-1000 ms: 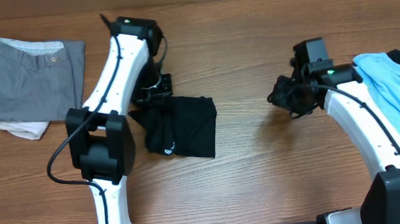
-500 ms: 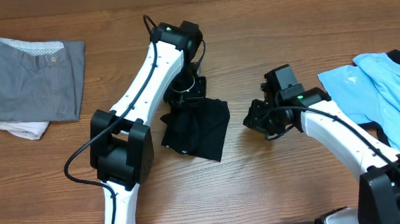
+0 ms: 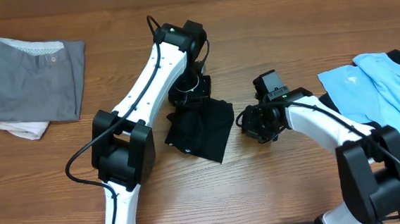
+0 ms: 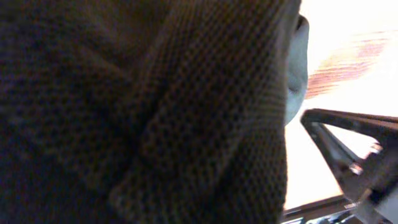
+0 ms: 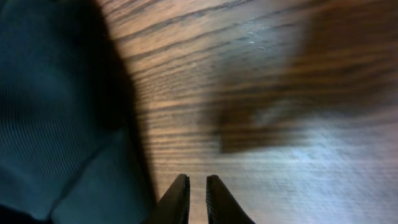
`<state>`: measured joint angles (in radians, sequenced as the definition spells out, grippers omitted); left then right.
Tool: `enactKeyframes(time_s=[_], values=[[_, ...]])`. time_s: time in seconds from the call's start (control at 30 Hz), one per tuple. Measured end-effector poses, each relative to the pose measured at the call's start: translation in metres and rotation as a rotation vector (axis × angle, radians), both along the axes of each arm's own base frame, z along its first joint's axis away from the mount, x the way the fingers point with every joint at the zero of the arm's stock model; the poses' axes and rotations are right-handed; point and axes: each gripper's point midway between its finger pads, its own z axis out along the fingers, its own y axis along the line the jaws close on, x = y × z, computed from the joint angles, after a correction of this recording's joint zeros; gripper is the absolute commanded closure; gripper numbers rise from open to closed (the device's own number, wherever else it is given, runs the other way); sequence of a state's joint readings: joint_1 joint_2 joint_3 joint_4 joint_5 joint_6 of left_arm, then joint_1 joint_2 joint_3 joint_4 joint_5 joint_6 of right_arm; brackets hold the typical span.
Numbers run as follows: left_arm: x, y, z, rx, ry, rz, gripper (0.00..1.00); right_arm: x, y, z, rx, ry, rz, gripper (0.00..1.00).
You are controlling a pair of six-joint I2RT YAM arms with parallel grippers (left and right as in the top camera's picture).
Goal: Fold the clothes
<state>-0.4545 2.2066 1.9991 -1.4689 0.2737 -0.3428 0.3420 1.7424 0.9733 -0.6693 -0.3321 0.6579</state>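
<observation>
while left fingers [image 3: 187,97] clench the black shirt [image 3: 205,129] on the wood table [image 3: 271,22], right fingers [image 5: 176,194] nearly meet.

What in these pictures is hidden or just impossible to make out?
Left wrist view: the black shirt fills the lens, blurred, hiding the left gripper's grip.
Overhead: the light blue shirt runs off the right edge, partly behind the right arm.
Overhead: the grey garment is cut by the left edge.
</observation>
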Motion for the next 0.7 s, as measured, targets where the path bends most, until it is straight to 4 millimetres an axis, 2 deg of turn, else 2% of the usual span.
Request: enactKeyframes(time_s=[0.3, 0.53, 0.7], values=[[-0.004, -0.020, 0.000, -0.023, -0.022, -0.034, 0.96, -0.001, 0.008, 0.002, 0.047, 0.008, 0.008, 0.85], [-0.001, -0.023, 0.000, -0.031, -0.030, -0.014, 0.96, -0.004, 0.012, 0.003, 0.068, 0.030, -0.001, 0.85], [-0.002, -0.025, 0.001, -0.044, -0.024, -0.010, 0.96, -0.010, 0.016, -0.007, 0.075, 0.073, 0.005, 0.86]])
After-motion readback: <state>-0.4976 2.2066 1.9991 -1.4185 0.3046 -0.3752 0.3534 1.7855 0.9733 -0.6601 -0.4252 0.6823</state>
